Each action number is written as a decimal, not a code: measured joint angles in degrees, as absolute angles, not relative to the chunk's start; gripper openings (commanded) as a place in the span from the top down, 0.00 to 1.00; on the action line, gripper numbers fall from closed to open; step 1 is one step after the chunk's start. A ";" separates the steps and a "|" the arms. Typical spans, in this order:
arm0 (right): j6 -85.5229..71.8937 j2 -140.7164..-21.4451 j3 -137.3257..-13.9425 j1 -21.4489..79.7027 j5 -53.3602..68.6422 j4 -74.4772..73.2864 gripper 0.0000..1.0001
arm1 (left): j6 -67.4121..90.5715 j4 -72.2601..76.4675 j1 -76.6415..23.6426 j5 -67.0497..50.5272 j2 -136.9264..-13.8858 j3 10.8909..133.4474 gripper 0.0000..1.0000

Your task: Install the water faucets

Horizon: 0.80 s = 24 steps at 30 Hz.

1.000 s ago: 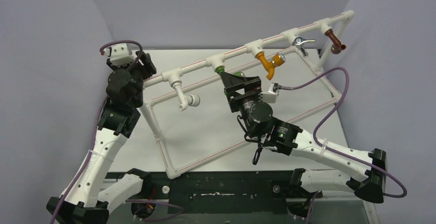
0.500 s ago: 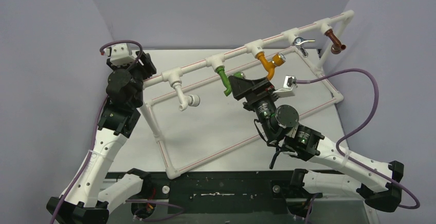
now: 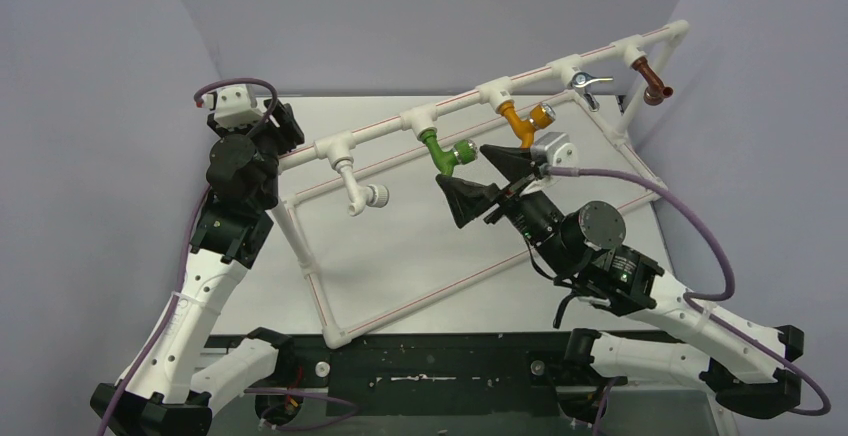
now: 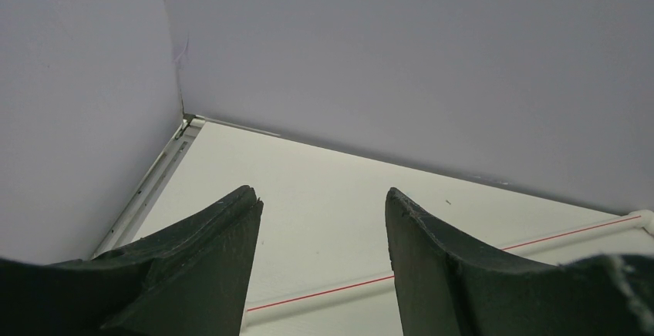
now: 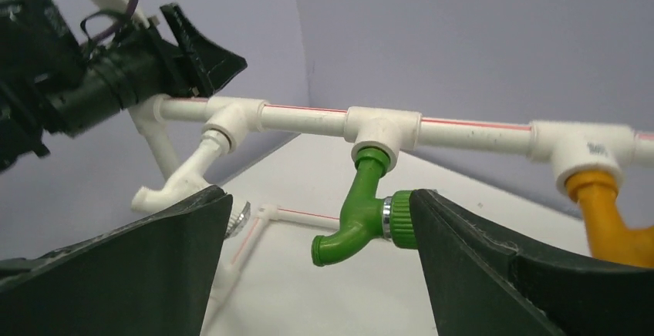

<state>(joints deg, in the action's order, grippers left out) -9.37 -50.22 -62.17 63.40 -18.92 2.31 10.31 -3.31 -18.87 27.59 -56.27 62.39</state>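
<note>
Overhead, the green tap (image 3: 440, 151) hangs from the white pipe (image 3: 380, 134) just beside the right fingers (image 3: 468, 199); their wrist view shows them spread apart around it. Left fingers (image 4: 193, 267) stand apart too.

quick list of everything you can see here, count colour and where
green tap: 1, green, hanging from the top pipe's second tee from the left
orange-yellow tap: 1, orange-yellow, next tee to the right
white tap: 1, white, tee left of the green tap
brown tap: 1, brown, far right end of the top pipe
lever valve: 1, silvery, between the orange-yellow and brown taps
pipe frame: 1, white with red stripes, on the table
table: 1, white, between lilac walls
cables: 2, purple, one per arm
left gripper: 1, black, fingers apart at the frame's left end, holding nothing
right gripper: 1, black, open, pointed at the green tap
</note>
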 measured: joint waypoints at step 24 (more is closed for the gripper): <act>74.76 -51.31 -58.24 65.17 -9.72 -8.21 0.16 | 10.31 -3.31 -18.87 27.59 -56.29 62.39 0.42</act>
<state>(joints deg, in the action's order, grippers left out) 74.76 -51.31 -58.24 65.17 -9.72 -8.21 10.31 -3.31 -18.87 27.59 -56.29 62.39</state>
